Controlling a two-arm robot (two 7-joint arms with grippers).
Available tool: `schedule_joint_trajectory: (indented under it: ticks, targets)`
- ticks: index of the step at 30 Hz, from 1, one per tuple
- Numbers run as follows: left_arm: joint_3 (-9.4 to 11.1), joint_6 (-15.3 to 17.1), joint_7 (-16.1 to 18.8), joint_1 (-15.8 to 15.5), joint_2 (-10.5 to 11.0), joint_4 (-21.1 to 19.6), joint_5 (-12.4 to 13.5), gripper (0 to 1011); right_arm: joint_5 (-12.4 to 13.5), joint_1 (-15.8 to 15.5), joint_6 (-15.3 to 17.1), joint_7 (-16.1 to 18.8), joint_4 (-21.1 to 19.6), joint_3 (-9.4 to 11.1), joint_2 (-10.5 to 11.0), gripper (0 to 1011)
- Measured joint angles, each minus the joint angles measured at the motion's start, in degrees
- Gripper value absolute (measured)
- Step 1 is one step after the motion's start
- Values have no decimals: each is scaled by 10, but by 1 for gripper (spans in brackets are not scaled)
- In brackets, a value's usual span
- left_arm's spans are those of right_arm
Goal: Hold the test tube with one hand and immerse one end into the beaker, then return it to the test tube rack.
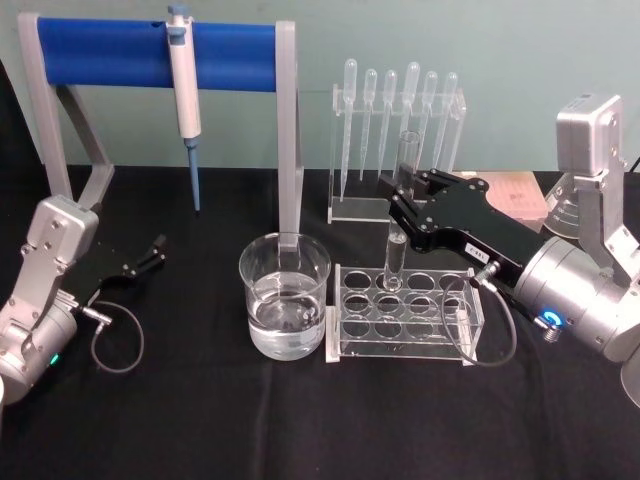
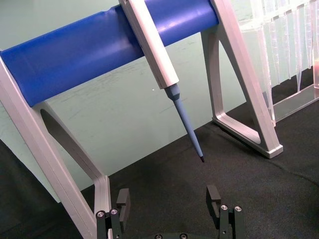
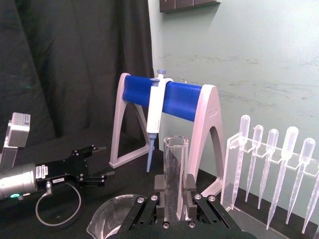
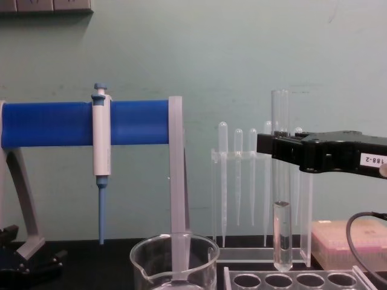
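right gripper (image 3: 174,185) up close at the wrist camera, black fingers clenched on the test tube (image 4: 281,199), one on either side of the glass, a little above its middle. the tube stands upright, open rim well above the fingers, a little clear liquid in its lower part. from the chest, the rounded bottom hangs just over the top plate of the test tube rack (image 1: 400,346), at a hole in the back row. the beaker (image 1: 262,300) sits just to the left of the rack, partly filled with clear liquid, and the tube is apart from it. behind the rack, a clear stand holds a row of plastic pipettes (image 1: 395,110). further left, the white-and-blue pipettor (image 1: 184,90) hangs from the blue bar (image 1: 110,52) of its grey stand. left gripper (image 1: 150,255) low over the black cloth (image 1: 300,420) at far left, fingers spread, holding nothing.
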Motion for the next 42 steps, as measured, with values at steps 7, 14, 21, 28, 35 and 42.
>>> schedule_joint_trajectory:
  ticks: [7, 14, 21, 28, 35, 42]
  targets:
    - [0, 0, 0, 0, 0, 0, 0, 1000, 0, 0, 0, 0, 0, 0, 0, 227]
    - [0, 0, 0, 0, 0, 0, 0, 1000, 0, 0, 0, 0, 0, 0, 0, 227]
    - [0, 0, 0, 0, 0, 0, 0, 1000, 0, 0, 0, 0, 0, 0, 0, 227]
    - [0, 0, 0, 0, 0, 0, 0, 1000, 0, 0, 0, 0, 0, 0, 0, 227]
    - [0, 0, 0, 0, 0, 0, 0, 1000, 0, 0, 0, 0, 0, 0, 0, 226]
    - [0, 0, 0, 0, 0, 0, 0, 1000, 0, 0, 0, 0, 0, 0, 0, 227]
